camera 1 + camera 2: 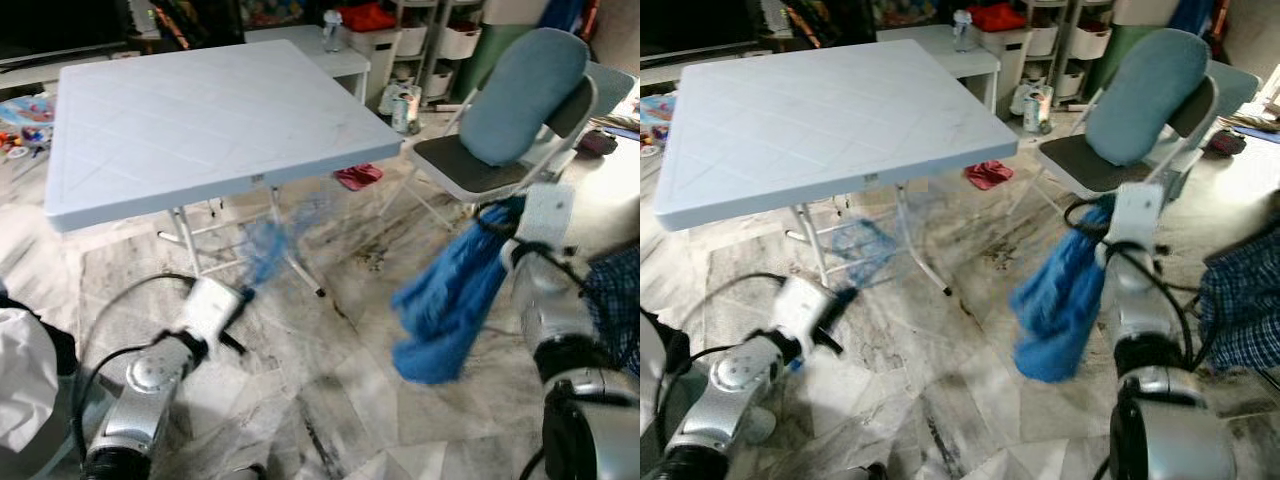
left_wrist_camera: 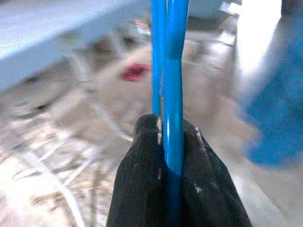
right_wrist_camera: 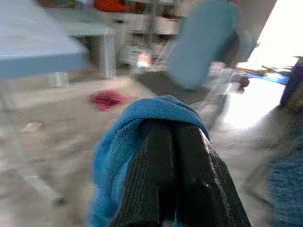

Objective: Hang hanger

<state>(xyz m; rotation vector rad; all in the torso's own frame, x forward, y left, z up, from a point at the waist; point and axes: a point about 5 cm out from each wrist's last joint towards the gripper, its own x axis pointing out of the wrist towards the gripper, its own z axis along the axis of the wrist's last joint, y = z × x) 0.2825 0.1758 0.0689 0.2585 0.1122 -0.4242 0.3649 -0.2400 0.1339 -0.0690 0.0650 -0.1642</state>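
Holding hanger point(image 2: 173, 94) in left gripper point(image 2: 173, 156) — fingers clamped on its blue rods, long axis pointing away, low beside the worktop point(image 1: 200, 120). Right gripper point(image 3: 177, 156) — fingers closed on towel point(image 1: 450, 300), well apart rightward.

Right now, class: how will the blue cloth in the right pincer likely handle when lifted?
Probably floppy: the cloth hangs in limp folds below the right pincer. Likely light, since two fingers hold it bunched. It may swing, as its lower end dangles free above the floor.
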